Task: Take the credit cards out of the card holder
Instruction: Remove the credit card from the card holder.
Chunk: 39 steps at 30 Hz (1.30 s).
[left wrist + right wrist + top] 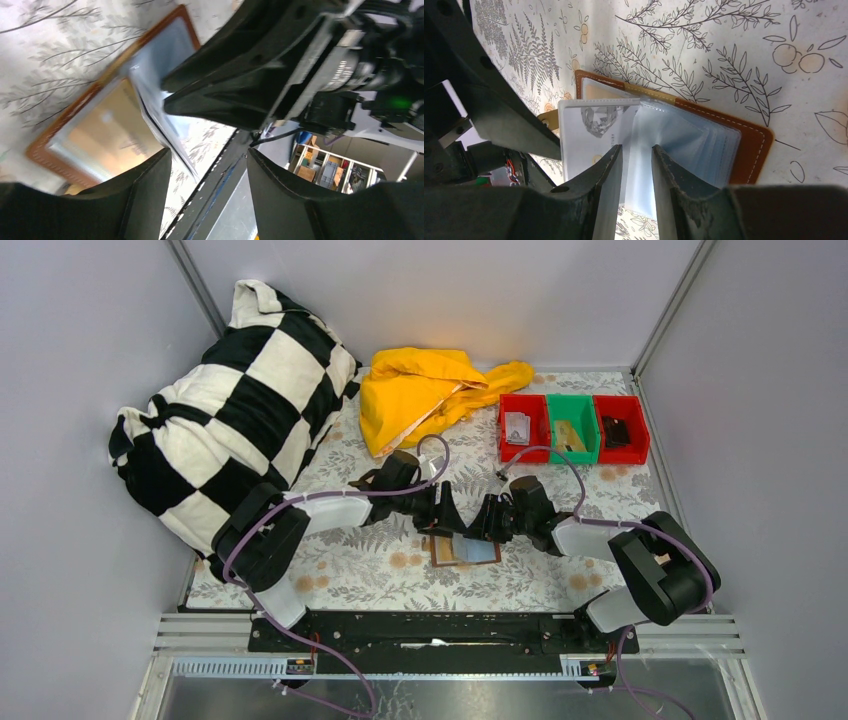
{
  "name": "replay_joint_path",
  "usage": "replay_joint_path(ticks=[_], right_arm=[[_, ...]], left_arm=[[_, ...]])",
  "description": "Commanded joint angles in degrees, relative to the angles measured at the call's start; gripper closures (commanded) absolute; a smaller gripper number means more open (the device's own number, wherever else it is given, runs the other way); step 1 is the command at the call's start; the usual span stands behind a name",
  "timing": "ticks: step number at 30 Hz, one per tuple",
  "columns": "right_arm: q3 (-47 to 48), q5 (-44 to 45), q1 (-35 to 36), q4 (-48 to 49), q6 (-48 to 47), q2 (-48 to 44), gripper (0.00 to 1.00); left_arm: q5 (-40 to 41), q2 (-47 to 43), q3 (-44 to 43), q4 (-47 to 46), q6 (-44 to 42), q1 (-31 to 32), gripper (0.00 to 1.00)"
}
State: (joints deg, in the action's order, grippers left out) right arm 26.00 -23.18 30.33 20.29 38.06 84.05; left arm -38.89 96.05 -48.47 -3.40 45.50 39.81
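Observation:
The brown card holder lies open on the floral tablecloth between my two grippers. In the left wrist view its brown rim frames a tan credit card under a clear pocket. My left gripper hangs open over its far edge, holding nothing. In the right wrist view a white credit card sits in a clear sleeve beside the fanned light-blue sleeves on the brown cover. My right gripper stands narrowly open, with a sleeve leaf showing in the gap.
A black-and-white checked pillow fills the left side. A yellow cloth lies at the back. Two red bins flank a green bin at the back right. The black base rail runs along the near edge.

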Motion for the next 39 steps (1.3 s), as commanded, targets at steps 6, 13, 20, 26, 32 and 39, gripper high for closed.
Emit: replay_joint_path(ticks=[6,13,20,26,32,39], right_arm=[[-2.27,4.53,0.42,-9.46,-1.22,-1.96,0.63],[-0.42,13.61,0.26,-22.68,-4.41,-12.53,0.6],[0.88,16.02,0.17,-29.36,-5.41,-19.1,0.59],[1.18,20.27,-0.66,-33.39,-6.57,-22.02,0.56],[-0.09,15.0,-3.8,-29.28,-7.07,-19.72,0.55],[-1.74,9.67,-4.05,-22.86,-5.29,-14.62,0.57]], left_arm=[[-6.89,-1.11,-0.46,-12.83,5.54,1.95,0.39],[-7.37,1.56,-0.2,-15.99,7.14,2.97,0.39],[-7.22,3.18,-2.63,-16.09,7.56,3.3,0.39],[6.35,-0.99,-6.41,4.94,-1.39,2.9,0.39],[12.9,-1.28,-4.6,11.17,-3.52,2.82,0.38],[9.95,0.98,-2.75,7.37,-2.17,2.69,0.38]])
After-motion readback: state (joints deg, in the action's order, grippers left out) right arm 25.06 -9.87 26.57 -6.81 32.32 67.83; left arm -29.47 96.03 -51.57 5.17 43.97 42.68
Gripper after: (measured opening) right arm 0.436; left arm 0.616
